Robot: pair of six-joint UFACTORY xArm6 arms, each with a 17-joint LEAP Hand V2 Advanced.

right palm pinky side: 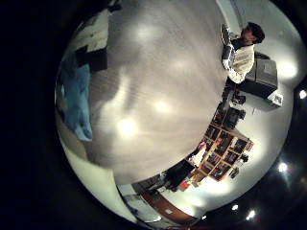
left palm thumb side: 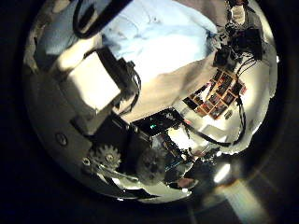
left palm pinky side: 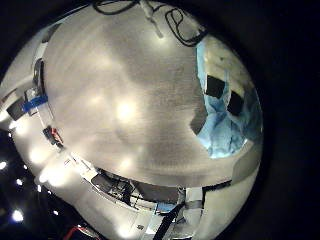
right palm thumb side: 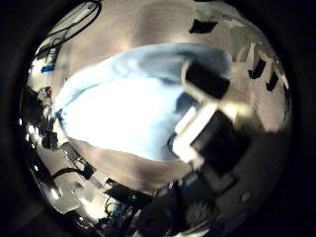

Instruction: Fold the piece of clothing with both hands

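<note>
Light blue garment (right palm thumb side: 138,109) spread flat on the grey tabletop (left palm pinky side: 120,100), directly beneath the right hand (right palm thumb side: 212,114) and filling most of the right thumb side palm view; close to that palm. Black and white fingers (right palm thumb side: 202,79) of the right hand extended over the cloth, relaxed and apart, not curled into the fabric; contact with the cloth cannot be determined. Same garment visible in the left thumb side palm view (left palm thumb side: 163,42), lying just beyond the left hand (left palm thumb side: 93,84), whose white and black fingers (left palm thumb side: 84,79) reach toward the cloth edge without closing on it; appear straight, apart, holding nothing. In the left little finger side palm view, garment (left palm pinky side: 222,110) located at the right margin of the view, close beside the palm, with dark finger parts (left palm pinky side: 225,95) standing over it. In the right little finger side palm view, garment (right palm pinky side: 75,96) confined to the margin beside the palm, bare tabletop (right palm pinky side: 153,86) occupying the remainder. Cloth lying flat with soft wrinkles.
</note>
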